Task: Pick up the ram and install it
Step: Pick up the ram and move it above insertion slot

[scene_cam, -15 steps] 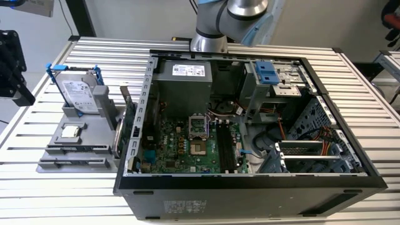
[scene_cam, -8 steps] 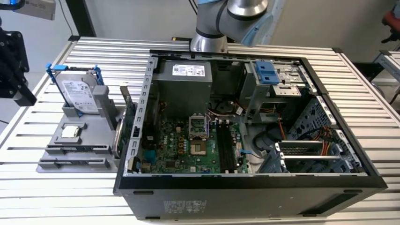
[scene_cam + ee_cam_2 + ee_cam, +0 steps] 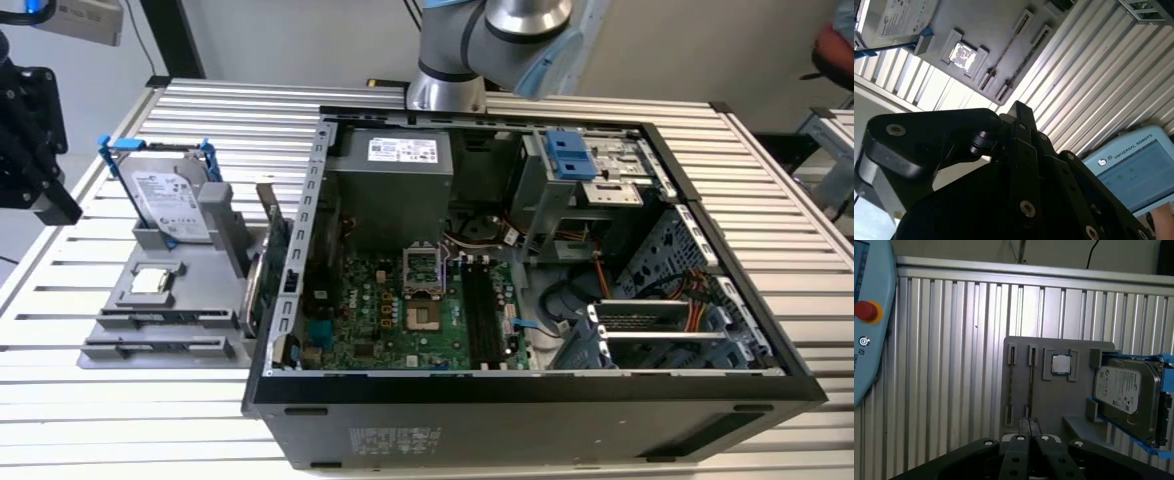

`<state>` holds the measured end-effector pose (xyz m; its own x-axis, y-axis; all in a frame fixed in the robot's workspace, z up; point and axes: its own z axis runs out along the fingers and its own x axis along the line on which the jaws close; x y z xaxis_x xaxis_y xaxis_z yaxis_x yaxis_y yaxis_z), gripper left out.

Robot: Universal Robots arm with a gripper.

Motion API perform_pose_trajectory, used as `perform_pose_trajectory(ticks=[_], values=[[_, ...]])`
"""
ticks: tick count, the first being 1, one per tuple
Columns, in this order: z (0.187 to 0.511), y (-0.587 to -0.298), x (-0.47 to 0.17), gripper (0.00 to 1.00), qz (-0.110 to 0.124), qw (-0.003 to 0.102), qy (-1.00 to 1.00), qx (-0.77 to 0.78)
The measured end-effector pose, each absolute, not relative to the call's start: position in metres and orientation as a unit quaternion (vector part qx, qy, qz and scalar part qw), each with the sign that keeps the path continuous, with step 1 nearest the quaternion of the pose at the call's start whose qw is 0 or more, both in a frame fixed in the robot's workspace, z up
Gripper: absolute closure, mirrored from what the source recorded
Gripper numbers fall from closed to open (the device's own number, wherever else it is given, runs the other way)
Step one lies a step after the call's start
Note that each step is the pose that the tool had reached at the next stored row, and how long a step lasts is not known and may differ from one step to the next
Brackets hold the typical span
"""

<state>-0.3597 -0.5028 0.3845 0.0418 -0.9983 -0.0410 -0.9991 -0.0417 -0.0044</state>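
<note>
- The ram (image 3: 1029, 385), a long, thin, dark memory stick, is standing on edge in a groove of the flat grey plastic fixture tray (image 3: 1054, 402), at the tray's end away from the drive. A second stick of the same kind (image 3: 1010, 385) is lying parallel just beside it.
- I am hovering my black two-fingered gripper (image 3: 1030, 434) over that end of the tray, apart from both sticks and roughly in line with the ram in the first wrist view.
- My fingers are looking pressed together with nothing between them, so I am carrying nothing.
- Further along the tray, a small square silver processor chip (image 3: 1060, 364) is sitting in its recess. A silver hard drive in a blue frame (image 3: 1126, 390) is standing propped at the tray's other end.
- The tray is resting on the ribbed aluminium bench (image 3: 160, 420), near its edge at the exterior view's left, just beside the open black computer case (image 3: 534, 410).
- Inside the case, the long black memory slots (image 3: 483, 315) on the green motherboard (image 3: 387, 320) are looking unfilled.
- A pale blue teach pendant with a red button (image 3: 866, 310) is sitting off to one side of the tray. I cannot tell whether it is being held.
- I am judging the task as barely begun: the ram is not yet grasped, and the lift, the carry to the case and the seating in a slot are all left.
</note>
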Motion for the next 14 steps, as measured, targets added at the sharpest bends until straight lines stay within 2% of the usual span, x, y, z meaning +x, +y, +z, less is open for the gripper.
perform_pose_trajectory(ticks=[4, 5, 14], values=[[0.3844, -0.5028, -0.3597, 1.00, 0.013, 0.016, 0.692, -0.722], [0.3845, -0.5028, -0.3597, 0.00, 0.013, 0.016, 0.692, -0.722], [0.3844, -0.5028, -0.3597, 0.00, 0.013, 0.016, 0.692, -0.722]])
